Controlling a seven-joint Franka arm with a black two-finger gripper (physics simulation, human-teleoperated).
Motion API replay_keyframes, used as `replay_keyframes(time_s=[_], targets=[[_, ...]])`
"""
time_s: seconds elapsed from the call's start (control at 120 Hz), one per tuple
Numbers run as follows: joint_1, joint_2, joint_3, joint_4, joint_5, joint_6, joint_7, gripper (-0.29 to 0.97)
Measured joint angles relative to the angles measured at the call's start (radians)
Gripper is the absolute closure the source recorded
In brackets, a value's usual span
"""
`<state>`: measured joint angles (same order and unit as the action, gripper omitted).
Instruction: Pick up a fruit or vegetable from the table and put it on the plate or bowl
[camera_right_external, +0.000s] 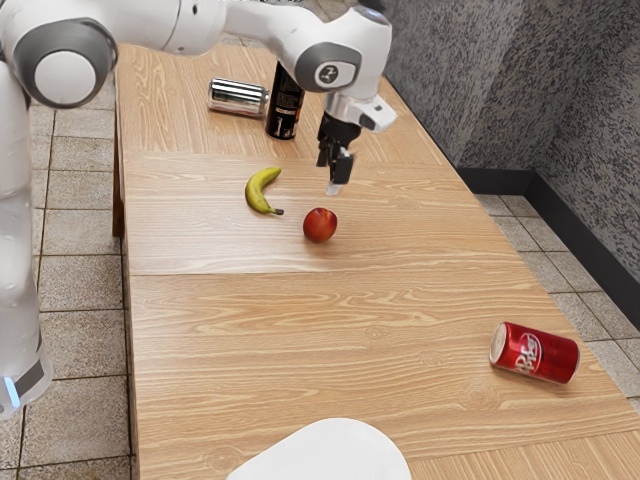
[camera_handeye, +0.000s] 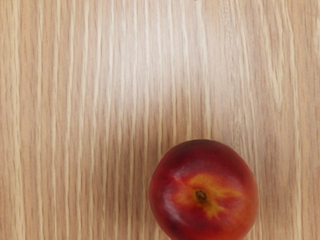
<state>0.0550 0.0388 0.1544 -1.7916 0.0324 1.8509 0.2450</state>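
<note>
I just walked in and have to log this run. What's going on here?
The robot arm's tool hovers over the wooden table, close above a red fruit. The fruit lies on the wood near a banana. Nothing has been lifted yet. The white plate sits at the table's near edge, and the part in view is bare.

2 views.
1. Exterior view: raised, at the arm's side, looking down along the wooden table (camera_right_external: 300, 330) toward the grey wall (camera_right_external: 480, 70); far enough back to take in most of the tabletop.
2. Wrist view: on the hand, facing straight down, close over the wood.

Shared: the red peach (camera_right_external: 320, 225) (camera_handeye: 204, 192) and the boards around it.
</note>
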Motion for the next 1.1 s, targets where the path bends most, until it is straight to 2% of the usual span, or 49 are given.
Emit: replay_keyframes(time_s=[0.325, 0.9, 1.1], targets=[[0.028, -0.037, -0.009, -0.067, -0.007, 0.105, 0.031, 0.0], [0.025, -0.035, -0.01, -0.115, -0.005, 0.14, 0.059, 0.0], [0.046, -0.037, -0.034, -0.115, -0.006, 0.148, 0.064, 0.0]])
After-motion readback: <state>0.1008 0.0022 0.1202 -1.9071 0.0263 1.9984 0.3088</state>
